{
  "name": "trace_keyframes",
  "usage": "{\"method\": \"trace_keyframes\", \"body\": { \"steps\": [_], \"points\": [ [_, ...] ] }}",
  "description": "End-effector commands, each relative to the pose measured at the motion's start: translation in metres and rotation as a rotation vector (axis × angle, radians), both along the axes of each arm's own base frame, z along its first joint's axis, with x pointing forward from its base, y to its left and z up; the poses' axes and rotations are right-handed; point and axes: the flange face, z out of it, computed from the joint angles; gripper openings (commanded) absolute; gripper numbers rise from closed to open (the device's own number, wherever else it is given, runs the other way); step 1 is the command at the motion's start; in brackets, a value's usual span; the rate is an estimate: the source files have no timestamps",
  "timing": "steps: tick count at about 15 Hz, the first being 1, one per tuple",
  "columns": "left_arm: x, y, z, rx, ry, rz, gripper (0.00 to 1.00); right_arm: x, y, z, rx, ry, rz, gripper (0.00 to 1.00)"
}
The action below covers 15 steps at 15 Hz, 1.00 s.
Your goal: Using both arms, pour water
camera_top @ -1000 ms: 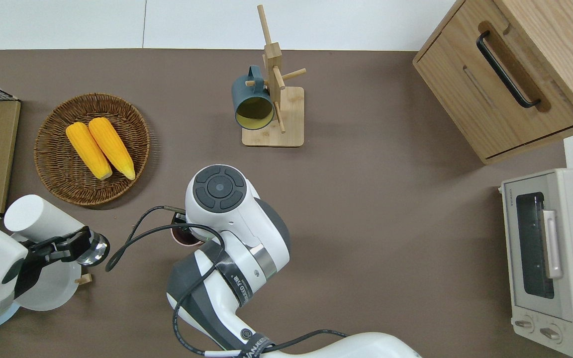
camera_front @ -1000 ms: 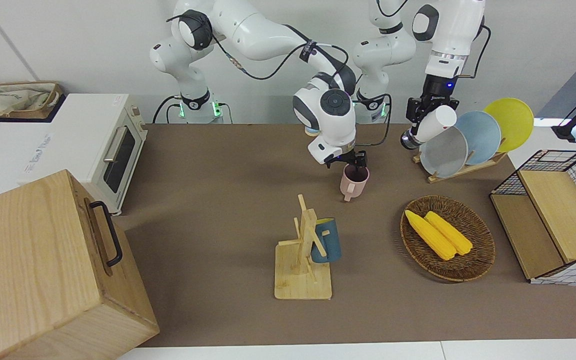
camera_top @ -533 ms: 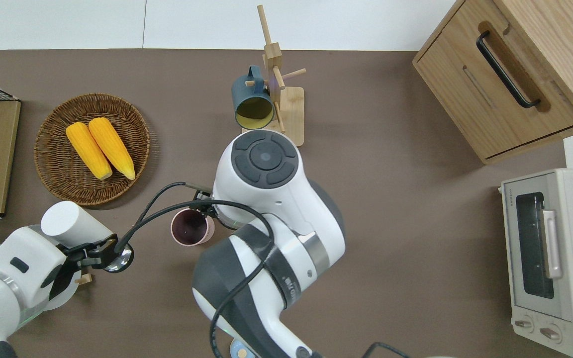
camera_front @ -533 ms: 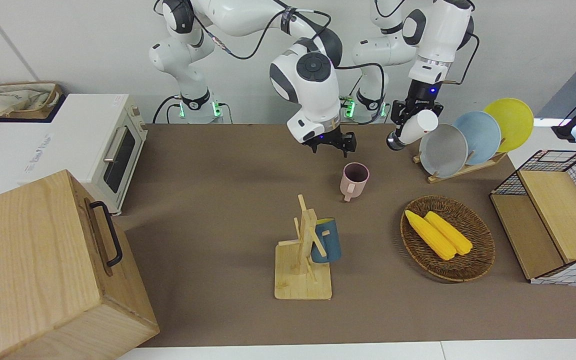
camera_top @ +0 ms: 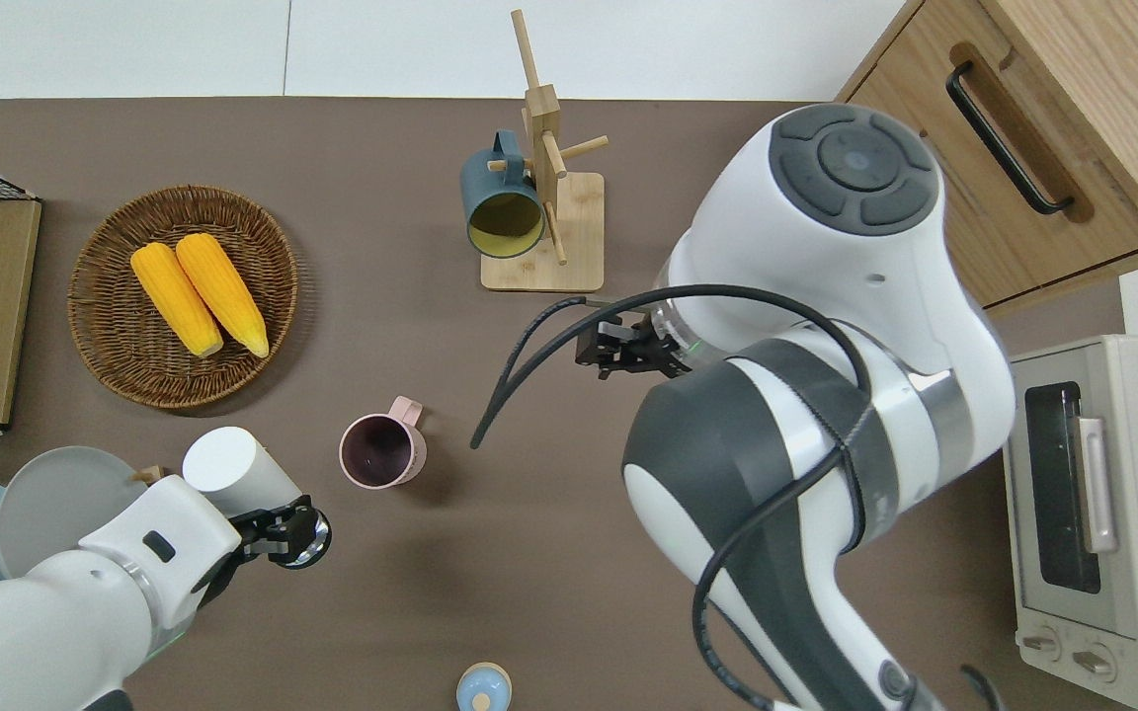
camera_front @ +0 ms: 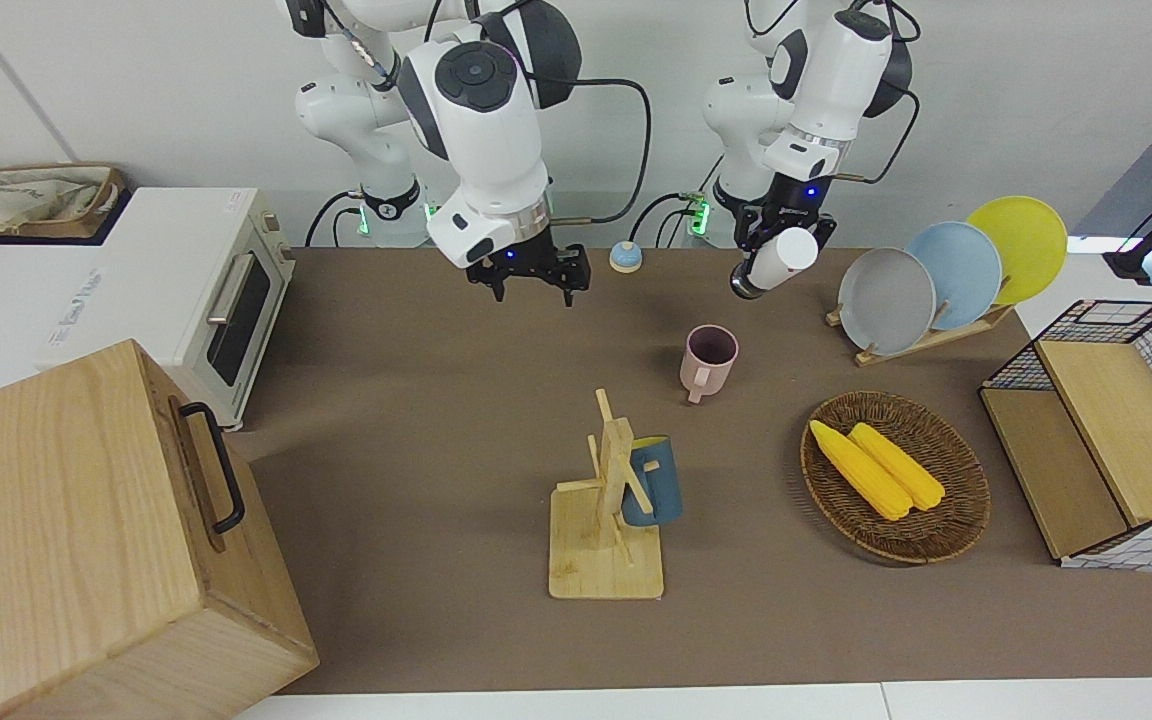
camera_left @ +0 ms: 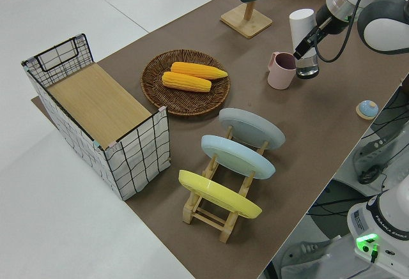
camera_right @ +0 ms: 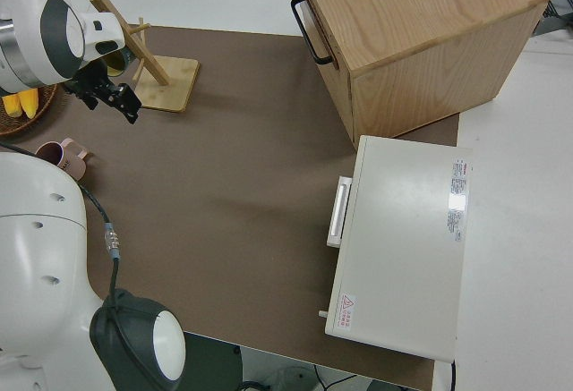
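Pink mug (camera_top: 381, 450) stands on the brown surface (camera_top: 352, 612) beside my left gripper (camera_top: 278, 528), closed on a white bottle (camera_top: 233, 464). My right gripper (camera_front: 528, 278) hangs open, empty. Next, I judge: tilt over the mug.

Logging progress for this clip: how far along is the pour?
Done: the pink mug stands upright on the table, and the right gripper is empty and open, away from it. In hand: the left gripper holds a white bottle, tilted, beside the mug but not over it. Left: bringing the bottle over the mug and pouring.
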Motion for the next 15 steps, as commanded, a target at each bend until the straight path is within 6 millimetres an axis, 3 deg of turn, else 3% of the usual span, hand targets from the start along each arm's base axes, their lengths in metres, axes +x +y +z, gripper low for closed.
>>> {"method": "trace_keyframes", "body": {
  "steps": [1, 9, 15],
  "points": [
    [-0.015, -0.029, 0.001, 0.002, -0.028, 0.017, 0.0, 0.003, -0.052, 0.004, -0.057, -0.019, 0.11, 0.992],
    [-0.024, -0.05, -0.024, 0.038, 0.009, -0.008, 0.0, 0.018, -0.172, 0.028, -0.125, -0.071, 0.217, 0.992],
    [-0.03, -0.058, -0.039, 0.069, 0.088, -0.03, 0.0, 0.016, -0.233, 0.043, -0.129, -0.09, 0.253, 0.992]
  ]
}}
